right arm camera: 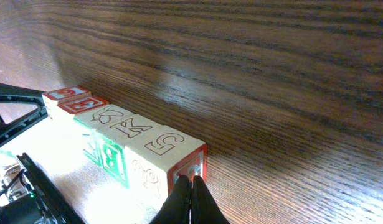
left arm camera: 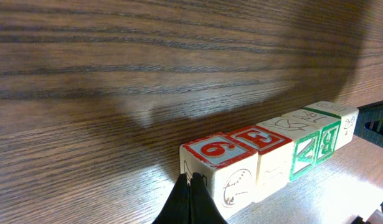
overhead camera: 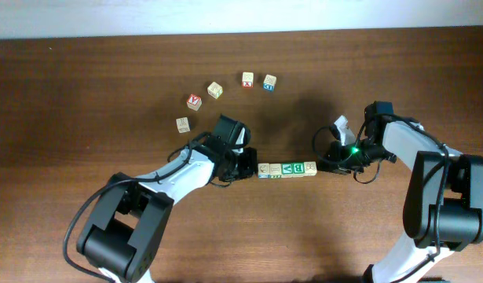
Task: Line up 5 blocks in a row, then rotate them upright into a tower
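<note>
My left gripper (overhead camera: 249, 163) is clenched on nothing. Its two fingers (left arm camera: 186, 200) are pressed flat together into one dark wedge, and the tip meets the end face of the row of five blocks (overhead camera: 287, 168). My right gripper (overhead camera: 326, 163) is clenched the same way, just as bare, with its tip against the opposite end, on the red-bordered face of the block with a 5 on top (right arm camera: 169, 144). The row lies between my two hands near the middle of the table (overhead camera: 84, 94), its cubes face to face in one straight line from left to right. From my left wrist the nearest one is the red-numeral block (left arm camera: 219, 149) (a 6 or a 9, I cannot tell which), next the red E block (left arm camera: 261, 137), then paler and green-printed ones. Farther back on the table, well apart from the row, loose cubes lie scattered: the red V cube (overhead camera: 194, 101), the red X cube (overhead camera: 247, 79), a blue-printed cube (overhead camera: 269, 82), a pale cube (overhead camera: 215, 90) between the V and the X, and another pale cube (overhead camera: 183, 124) nearest my left arm.
</note>
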`<control>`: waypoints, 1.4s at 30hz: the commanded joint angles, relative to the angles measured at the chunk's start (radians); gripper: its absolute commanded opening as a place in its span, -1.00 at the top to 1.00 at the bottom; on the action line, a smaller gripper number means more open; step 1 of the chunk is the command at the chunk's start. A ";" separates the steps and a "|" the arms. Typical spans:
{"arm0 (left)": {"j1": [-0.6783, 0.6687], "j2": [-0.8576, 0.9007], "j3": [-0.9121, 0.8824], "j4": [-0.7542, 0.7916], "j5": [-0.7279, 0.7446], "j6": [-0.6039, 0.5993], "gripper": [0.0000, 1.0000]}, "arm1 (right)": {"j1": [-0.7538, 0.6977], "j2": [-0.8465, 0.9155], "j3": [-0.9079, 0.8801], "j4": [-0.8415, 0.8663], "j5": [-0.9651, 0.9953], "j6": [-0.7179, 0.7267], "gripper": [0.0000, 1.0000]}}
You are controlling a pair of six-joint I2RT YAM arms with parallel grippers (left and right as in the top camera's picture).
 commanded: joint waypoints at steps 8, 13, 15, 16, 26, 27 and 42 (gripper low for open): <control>-0.003 -0.049 0.006 -0.005 -0.004 0.047 1.00 | -0.002 0.005 -0.009 -0.016 -0.021 -0.014 0.92; -0.003 -0.049 0.006 -0.005 -0.005 0.047 1.00 | 0.029 0.005 -0.009 0.000 -0.077 -0.013 0.92; -0.003 -0.049 0.006 -0.005 -0.007 0.047 1.00 | 0.029 -0.006 -0.009 -0.002 -0.089 -0.013 0.92; -0.003 -0.049 0.006 -0.005 -0.007 0.046 1.00 | 0.029 -0.012 -0.009 -0.004 -0.097 -0.013 0.92; -0.003 -0.049 0.006 -0.005 -0.007 0.046 1.00 | 0.031 -0.076 -0.009 -0.031 -0.156 -0.013 0.92; -0.003 -0.049 0.006 -0.005 -0.007 0.046 1.00 | 0.032 -0.077 -0.009 -0.031 -0.156 -0.013 0.92; -0.009 -0.049 0.006 -0.005 -0.010 0.046 1.00 | 0.077 -0.041 -0.026 0.019 0.127 0.123 0.92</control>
